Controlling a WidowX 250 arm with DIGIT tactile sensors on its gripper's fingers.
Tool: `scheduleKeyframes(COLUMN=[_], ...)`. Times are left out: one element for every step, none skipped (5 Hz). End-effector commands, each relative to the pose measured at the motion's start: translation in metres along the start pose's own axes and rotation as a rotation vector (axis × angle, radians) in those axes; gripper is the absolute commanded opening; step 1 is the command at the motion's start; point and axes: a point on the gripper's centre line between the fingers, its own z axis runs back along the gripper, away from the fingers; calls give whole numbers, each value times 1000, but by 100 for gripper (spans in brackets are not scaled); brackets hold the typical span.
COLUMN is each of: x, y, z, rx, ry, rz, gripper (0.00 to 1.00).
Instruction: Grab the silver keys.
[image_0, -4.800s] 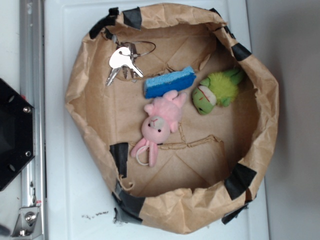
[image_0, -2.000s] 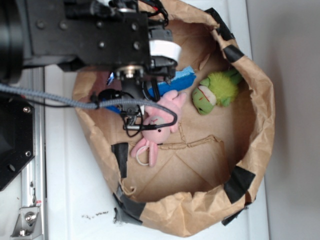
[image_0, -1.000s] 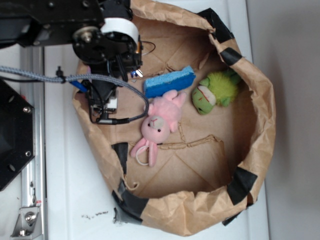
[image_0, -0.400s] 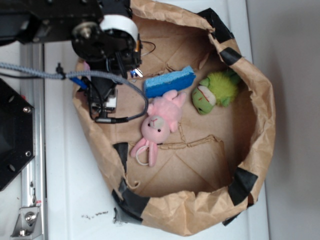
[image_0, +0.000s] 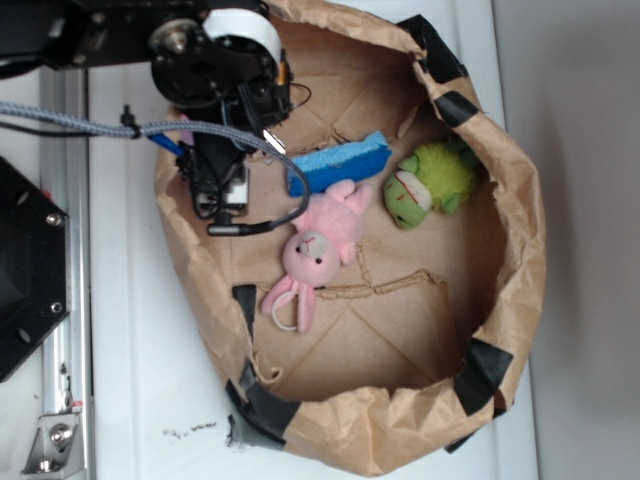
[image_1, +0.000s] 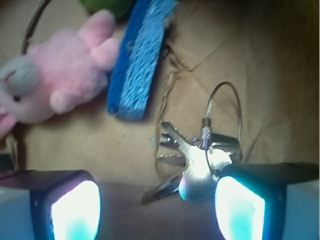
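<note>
Brown paper lines the bag's floor (image_1: 280, 60), where the silver keys (image_1: 200, 162) lie beside a blue sponge (image_1: 140, 55). With jaws spread wide, the gripper (image_1: 157, 210) hovers just above them. Hard, slick, light metal likely slides; pinching the stacked heads looks safest.

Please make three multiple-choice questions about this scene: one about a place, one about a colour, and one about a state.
1. In the wrist view, the silver keys lie nearest to which finger?
A. the one at image right
B. the one at image left
C. neither, they lie beside the bunny

2. What colour is the sponge?
A. yellow
B. blue
C. red

3. How is the gripper?
A. shut on the keys
B. shut on the sponge
C. open

Answers: 1 A, the bunch touches the edge of the image-right finger. 2 B, it is plainly blue in both views. 3 C, a wide gap shows between the fingers.
</note>
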Motion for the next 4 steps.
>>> scheduleKeyframes(x=[19,22,23,24], y=[0,1,4,11], z=[7,7,7,6], rx=[45,50,52,54], ry=[-28,-27,-23,-31], rz=[63,78,81,75], gripper=[100,100,100,100])
